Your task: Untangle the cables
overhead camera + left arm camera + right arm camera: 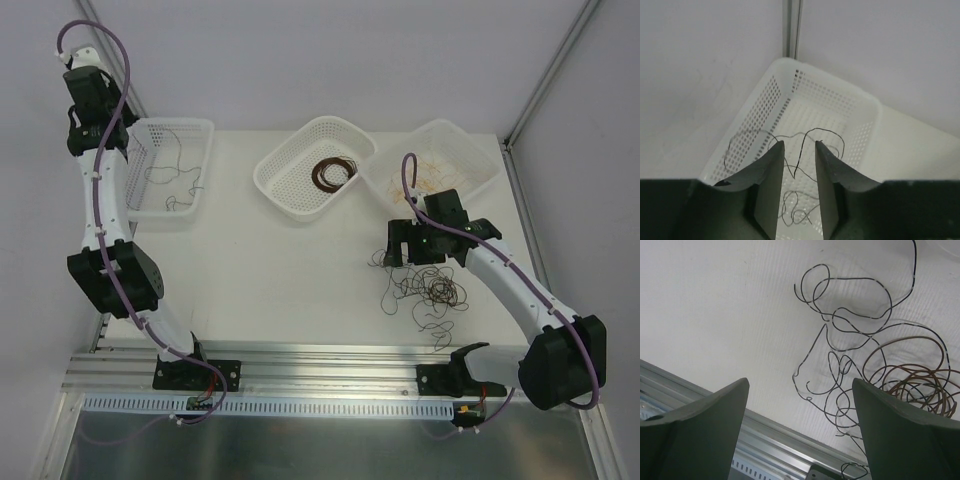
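Note:
The cables lie in four places. A loose tangle of black and brown cables (425,290) sits on the table, and my right gripper (400,248) hovers just above its left side. In the right wrist view that gripper (800,381) stands wide open with nothing between its fingers; black loops (860,315) and a brown coil (920,385) lie under it and to its right. My left gripper (90,135) is raised over the left basket (175,122). Its jaws (799,145) stand a narrow gap apart, and thin black cable (825,131) lies loose in the basket (830,85) below.
A middle basket (290,195) holds a dark brown coil (333,172). A right basket (480,160) holds tan-orange wire (430,178). Aluminium rail (300,365) runs along the near edge, with frame posts at the back corners. Purple cords run along both arms.

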Robot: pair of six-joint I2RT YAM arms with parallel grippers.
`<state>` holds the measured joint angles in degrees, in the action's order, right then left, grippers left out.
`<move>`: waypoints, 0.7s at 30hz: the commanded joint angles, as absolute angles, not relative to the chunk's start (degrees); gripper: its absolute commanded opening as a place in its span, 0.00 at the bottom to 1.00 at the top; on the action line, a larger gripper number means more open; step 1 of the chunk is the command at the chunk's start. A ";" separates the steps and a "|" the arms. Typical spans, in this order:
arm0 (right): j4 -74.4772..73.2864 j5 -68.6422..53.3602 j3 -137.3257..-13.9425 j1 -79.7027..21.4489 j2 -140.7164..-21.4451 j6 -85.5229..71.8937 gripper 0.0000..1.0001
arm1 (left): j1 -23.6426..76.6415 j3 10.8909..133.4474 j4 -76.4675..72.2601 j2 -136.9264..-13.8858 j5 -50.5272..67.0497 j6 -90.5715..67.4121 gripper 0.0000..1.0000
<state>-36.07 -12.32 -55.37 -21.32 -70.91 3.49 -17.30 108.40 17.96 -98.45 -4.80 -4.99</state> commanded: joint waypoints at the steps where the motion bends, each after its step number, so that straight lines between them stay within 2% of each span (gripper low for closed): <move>1: -36.65 -13.18 -56.78 -21.71 -70.05 4.39 0.89 | -18.02 105.48 16.43 -98.44 -5.72 -6.06 0.35; 4: -36.74 -13.10 -56.08 -21.71 -69.44 4.39 0.89 | -18.02 103.11 16.61 -97.56 -5.10 -7.73 0.63; 5: -36.91 -13.18 -55.90 -21.80 -69.00 4.39 0.89 | -18.02 102.57 16.70 -96.78 -5.10 -8.34 0.76; 6: -36.91 -13.01 -55.81 -21.71 -68.82 4.31 0.89 | -18.02 102.05 17.13 -96.25 -4.92 -9.65 0.82; 9: -36.74 -13.01 -55.29 -21.71 -68.03 4.31 0.89 | -17.93 99.68 18.10 -94.40 -2.38 -12.46 0.91; 14: -36.47 -13.09 -54.67 -21.88 -67.24 3.96 0.89 | -18.02 93.18 19.60 -90.89 3.95 -18.09 0.90; 21: -35.33 -13.53 -52.56 -22.15 -66.09 3.17 0.89 | -18.02 82.27 20.30 -89.29 6.24 -37.66 0.82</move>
<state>-36.23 -12.51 -53.43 -21.67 -67.85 3.46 -17.37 85.01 20.03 -89.91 3.53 -25.78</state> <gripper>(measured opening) 0.887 0.829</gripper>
